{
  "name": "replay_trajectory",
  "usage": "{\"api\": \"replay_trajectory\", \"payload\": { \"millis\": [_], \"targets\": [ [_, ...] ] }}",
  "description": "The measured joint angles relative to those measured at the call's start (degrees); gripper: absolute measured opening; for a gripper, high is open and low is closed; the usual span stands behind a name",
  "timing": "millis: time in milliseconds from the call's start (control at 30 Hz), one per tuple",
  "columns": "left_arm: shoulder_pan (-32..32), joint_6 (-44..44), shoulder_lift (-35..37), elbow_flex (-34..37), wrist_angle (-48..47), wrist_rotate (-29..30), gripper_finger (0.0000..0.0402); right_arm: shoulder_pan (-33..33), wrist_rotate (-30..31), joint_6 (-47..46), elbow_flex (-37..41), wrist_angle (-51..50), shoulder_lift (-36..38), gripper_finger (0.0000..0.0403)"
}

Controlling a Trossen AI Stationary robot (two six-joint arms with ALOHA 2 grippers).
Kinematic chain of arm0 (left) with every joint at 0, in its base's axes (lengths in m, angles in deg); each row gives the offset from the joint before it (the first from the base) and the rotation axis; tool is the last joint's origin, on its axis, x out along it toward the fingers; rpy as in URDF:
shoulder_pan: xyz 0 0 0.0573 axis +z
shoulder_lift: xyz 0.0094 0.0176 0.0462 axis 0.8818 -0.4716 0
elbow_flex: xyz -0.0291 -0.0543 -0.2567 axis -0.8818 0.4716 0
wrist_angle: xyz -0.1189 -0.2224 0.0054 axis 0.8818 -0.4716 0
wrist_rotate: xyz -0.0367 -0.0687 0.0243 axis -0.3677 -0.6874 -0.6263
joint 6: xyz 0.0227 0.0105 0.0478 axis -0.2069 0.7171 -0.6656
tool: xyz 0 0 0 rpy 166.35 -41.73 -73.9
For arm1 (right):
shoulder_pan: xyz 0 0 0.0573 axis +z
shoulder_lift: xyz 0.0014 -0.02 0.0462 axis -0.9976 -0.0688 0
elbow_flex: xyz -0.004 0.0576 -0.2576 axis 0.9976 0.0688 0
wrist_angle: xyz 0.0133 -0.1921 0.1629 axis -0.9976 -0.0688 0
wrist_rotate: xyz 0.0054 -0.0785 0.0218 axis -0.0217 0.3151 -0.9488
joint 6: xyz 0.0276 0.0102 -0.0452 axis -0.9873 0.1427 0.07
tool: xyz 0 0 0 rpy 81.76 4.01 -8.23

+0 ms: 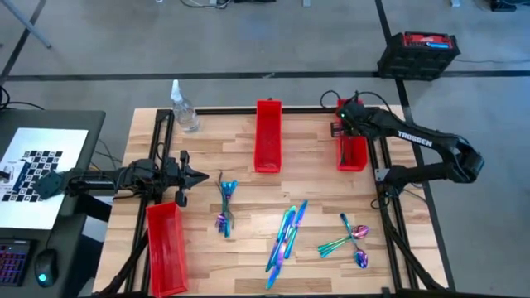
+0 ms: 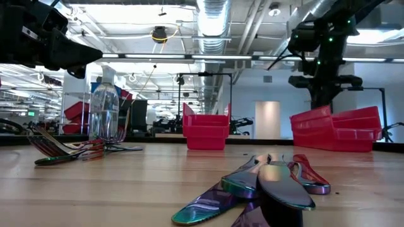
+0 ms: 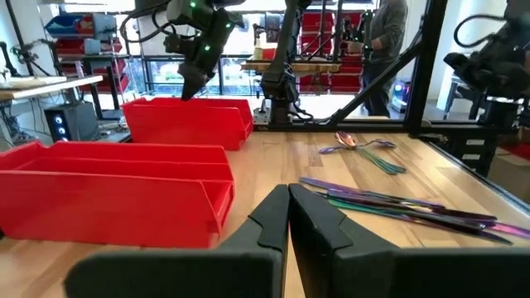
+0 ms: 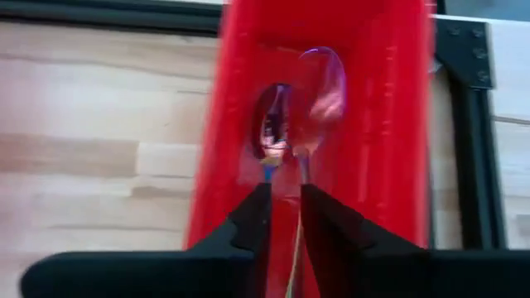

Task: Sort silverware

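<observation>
"TROSSEN" on right arm point(image 1: 414, 137)

Even, bright overhead light falls on the tabletop point(image 1: 315, 182) in the high view, with only soft shadows. From the low view, ceiling lamps point(image 2: 158, 31) glare and the nearest silverware point(image 2: 265, 186) sits out of focus. The right wrist view is motion-blurred, a spoon point(image 4: 319, 99) smeared against the red bin point(image 4: 389, 124).
</observation>
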Motion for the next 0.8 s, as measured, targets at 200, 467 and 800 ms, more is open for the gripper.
{"api": "replay_trajectory", "payload": {
  "millis": [200,467,800],
  "targets": [
    [0.0,-0.2,0.0,0.0,-0.1,0.0,0.0000,1.0,-5.0,6.9,-0.4,-2.0,3.2,0.0125],
    [0.0,-0.9,0.0,0.0,-0.1,0.0,0.0000,17.4,-11.0,7.2,-3.7,-13.4,13.6,0.0163],
    [0.0,-0.7,0.0,0.0,-0.2,0.0,0.0000,51.5,-13.7,-12.5,-3.7,-14.0,12.7,0.0162]
  ]
}}
